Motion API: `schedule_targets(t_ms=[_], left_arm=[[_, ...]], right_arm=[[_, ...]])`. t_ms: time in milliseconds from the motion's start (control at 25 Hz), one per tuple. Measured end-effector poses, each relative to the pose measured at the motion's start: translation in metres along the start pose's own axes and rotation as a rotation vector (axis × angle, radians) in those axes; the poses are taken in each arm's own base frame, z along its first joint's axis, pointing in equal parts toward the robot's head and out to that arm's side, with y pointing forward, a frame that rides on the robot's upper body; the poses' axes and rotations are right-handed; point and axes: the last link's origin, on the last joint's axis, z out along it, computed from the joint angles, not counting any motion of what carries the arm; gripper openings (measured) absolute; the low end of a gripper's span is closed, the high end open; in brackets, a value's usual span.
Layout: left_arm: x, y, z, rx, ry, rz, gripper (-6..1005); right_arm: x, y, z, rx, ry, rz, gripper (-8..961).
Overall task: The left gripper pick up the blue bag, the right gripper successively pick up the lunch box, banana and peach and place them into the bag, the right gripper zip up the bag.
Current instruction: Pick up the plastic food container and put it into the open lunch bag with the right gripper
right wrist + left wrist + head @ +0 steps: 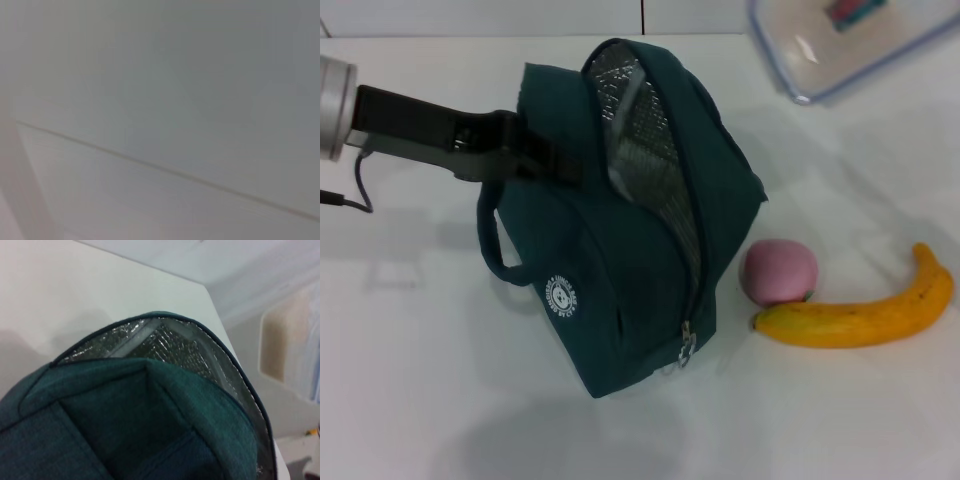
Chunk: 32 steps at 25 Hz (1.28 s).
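The blue bag [620,270] stands tilted on the white table [410,380], its top unzipped so the silver lining [640,120] shows. My left gripper [545,158] reaches in from the left and is shut on the bag's upper left edge, by a loop handle [495,250]. The left wrist view looks at a slant across the bag's fabric [125,425] and lining [165,342]. The peach [778,271] lies just right of the bag, touching the banana [865,318] in front of it. The lunch box [840,45] shows at the top right, cut off by the edge. My right gripper is out of view.
The bag's zipper pull [687,350] hangs at its front right corner, and a round white logo [561,295] faces me. The right wrist view shows only a plain grey surface with a thin seam [165,170]. A wall edge runs along the table's far side [520,30].
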Motion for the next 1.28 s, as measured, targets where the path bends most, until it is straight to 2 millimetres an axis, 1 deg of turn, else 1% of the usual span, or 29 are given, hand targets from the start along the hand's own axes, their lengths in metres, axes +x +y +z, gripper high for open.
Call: schedule_targets(t_ms=[40, 160, 240, 280, 320, 480, 600, 800, 1000, 1280], left_arm=[[0.001, 0.002, 0.002, -0.003, -0.012, 0.009, 35], [0.001, 0.006, 0.008, -0.004, -0.046, 0.027, 35], [0.000, 0.008, 0.011, -0.002, -0.065, 0.036, 35], [0.001, 0.009, 0.012, -0.003, -0.072, 0.041, 35], [0.001, 0.010, 0.013, -0.005, -0.078, 0.044, 35], [0.000, 0.011, 0.016, -0.009, -0.091, 0.048, 35], [0.000, 0.011, 0.017, -0.010, -0.091, 0.052, 35], [-0.002, 0.009, 0.015, -0.011, -0.084, 0.045, 35], [-0.002, 0.008, 0.015, -0.010, -0.081, 0.045, 35], [-0.001, 0.008, 0.015, -0.008, -0.078, 0.047, 36]], right_arm=[[0.000, 0.000, 0.000, 0.000, 0.000, 0.000, 99], [0.011, 0.000, 0.026, -0.040, 0.063, 0.035, 100], [0.017, 0.000, 0.039, -0.057, 0.098, 0.052, 100], [0.023, 0.000, 0.050, -0.068, 0.133, 0.069, 101], [0.023, 0.000, 0.050, -0.068, 0.133, 0.069, 101], [0.032, -0.002, 0.062, -0.062, 0.183, 0.086, 102], [0.036, -0.008, 0.064, -0.020, 0.200, 0.085, 103], [0.043, -0.023, 0.058, 0.085, 0.233, 0.070, 104], [0.052, -0.034, 0.054, 0.165, 0.291, 0.062, 106], [0.065, -0.042, 0.062, 0.219, 0.404, 0.043, 108]])
